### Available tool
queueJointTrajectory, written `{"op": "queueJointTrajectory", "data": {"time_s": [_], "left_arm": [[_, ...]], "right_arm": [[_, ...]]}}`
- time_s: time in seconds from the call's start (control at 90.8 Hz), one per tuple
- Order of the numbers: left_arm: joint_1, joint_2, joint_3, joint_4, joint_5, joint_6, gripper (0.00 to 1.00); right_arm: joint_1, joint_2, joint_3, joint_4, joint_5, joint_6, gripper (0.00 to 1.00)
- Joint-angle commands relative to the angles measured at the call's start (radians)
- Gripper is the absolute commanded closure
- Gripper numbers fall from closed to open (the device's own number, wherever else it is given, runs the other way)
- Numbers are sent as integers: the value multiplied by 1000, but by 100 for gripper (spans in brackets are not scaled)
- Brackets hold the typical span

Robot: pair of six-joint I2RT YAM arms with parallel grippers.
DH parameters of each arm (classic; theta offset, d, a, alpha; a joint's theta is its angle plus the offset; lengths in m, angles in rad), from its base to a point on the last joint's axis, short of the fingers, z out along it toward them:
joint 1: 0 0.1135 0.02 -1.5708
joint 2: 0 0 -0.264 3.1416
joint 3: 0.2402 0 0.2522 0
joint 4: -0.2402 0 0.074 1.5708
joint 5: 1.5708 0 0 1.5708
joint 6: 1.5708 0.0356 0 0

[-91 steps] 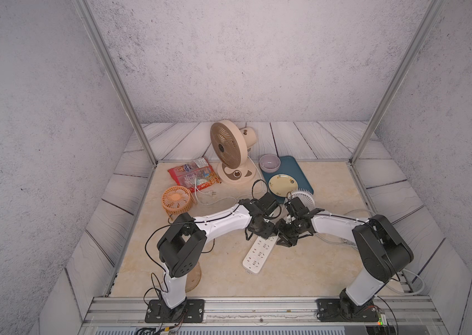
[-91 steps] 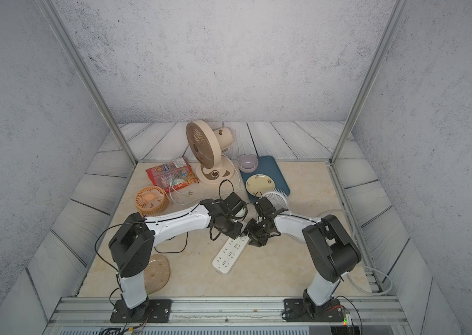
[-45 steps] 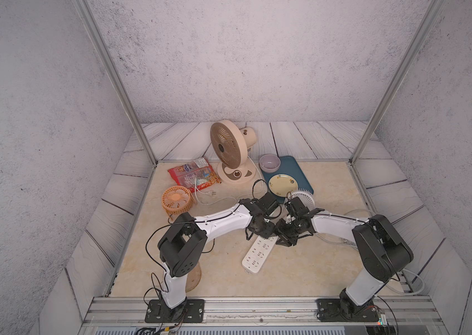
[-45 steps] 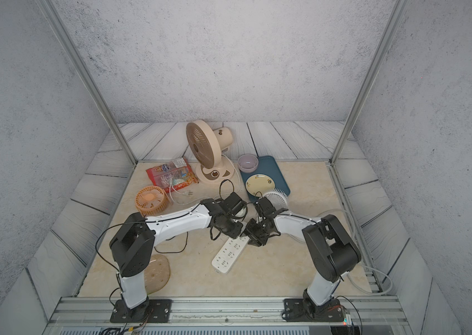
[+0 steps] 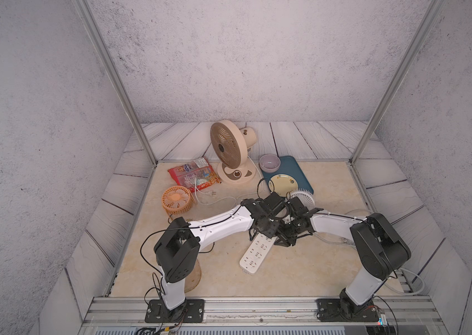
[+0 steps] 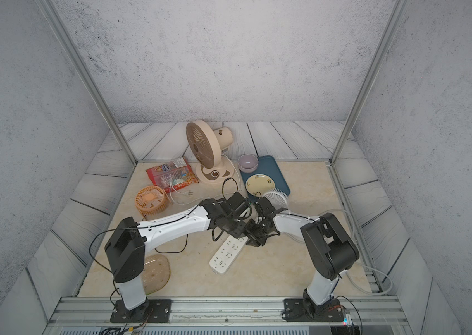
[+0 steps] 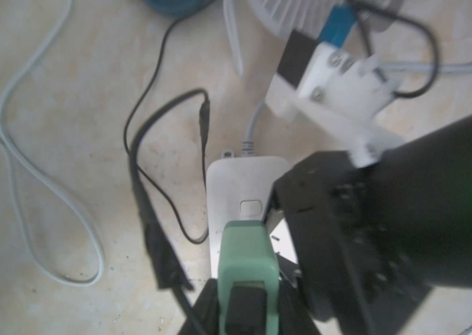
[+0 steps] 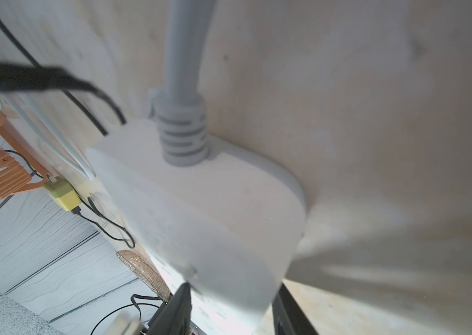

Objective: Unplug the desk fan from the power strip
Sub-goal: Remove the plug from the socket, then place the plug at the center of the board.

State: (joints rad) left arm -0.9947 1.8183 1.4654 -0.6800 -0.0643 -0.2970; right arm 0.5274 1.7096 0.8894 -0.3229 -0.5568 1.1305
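The power strip (image 5: 255, 253) is laid slantwise in the middle of the table (image 5: 301, 269), with its holes facing up. Its far end is covered by both grippers in both top views, and its thick white cable (image 8: 184, 43) is seen coming out of that end. The right gripper (image 5: 285, 240) is pinched onto the strip: in the right wrist view a black finger (image 8: 175, 310) is seen on each side of the white bar, touching it. The left gripper (image 5: 266, 231) is held low over the same end, just beside the right one. A pale green plug (image 7: 246, 255) is held up over the strip there. The left jaws are closed on it. Farther back a big beige fan (image 5: 230, 150) is stood upright. A white plug (image 5: 211, 192) is laid near a red snack bag (image 5: 194, 175), well apart from the strip. A small orange fan (image 5: 176, 200) is placed beside the bag. A blue tray (image 5: 295, 168) with a bowl (image 5: 269, 162) and a plate (image 5: 282, 183) is set right of the big fan, with a small white fan (image 5: 303, 197) at its near edge
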Motion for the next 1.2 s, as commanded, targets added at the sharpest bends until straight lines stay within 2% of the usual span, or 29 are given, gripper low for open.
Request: {"op": "queueJointTrajectory", "data": {"time_s": [0.0,0.154,0.319,0.451,0.572,0.705,0.826,1.013,1.189], "left_arm": [[-28,-22,-4,10,-95,24,100],[-14,-52,1,1,-151,8,100],[59,-93,38,-6,-116,12,100],[167,-101,55,10,-18,-8,100],[266,-74,95,26,43,-16,100],[355,5,171,57,99,-38,100],[411,99,248,107,213,-84,100],[415,237,346,179,393,-116,100],[376,343,407,165,432,-113,100]], "right_arm": [[4,72,-38,-125,124,14,54],[2,70,-40,-120,121,14,54],[4,29,-28,-100,118,1,51],[3,-91,25,-122,179,-30,43],[-6,-202,92,-238,283,-76,36],[-36,-326,88,-333,369,-101,35],[-73,-453,32,-370,419,-91,35],[-127,-614,-38,-420,478,-87,35],[-178,-683,-54,-489,492,-114,35]]}}
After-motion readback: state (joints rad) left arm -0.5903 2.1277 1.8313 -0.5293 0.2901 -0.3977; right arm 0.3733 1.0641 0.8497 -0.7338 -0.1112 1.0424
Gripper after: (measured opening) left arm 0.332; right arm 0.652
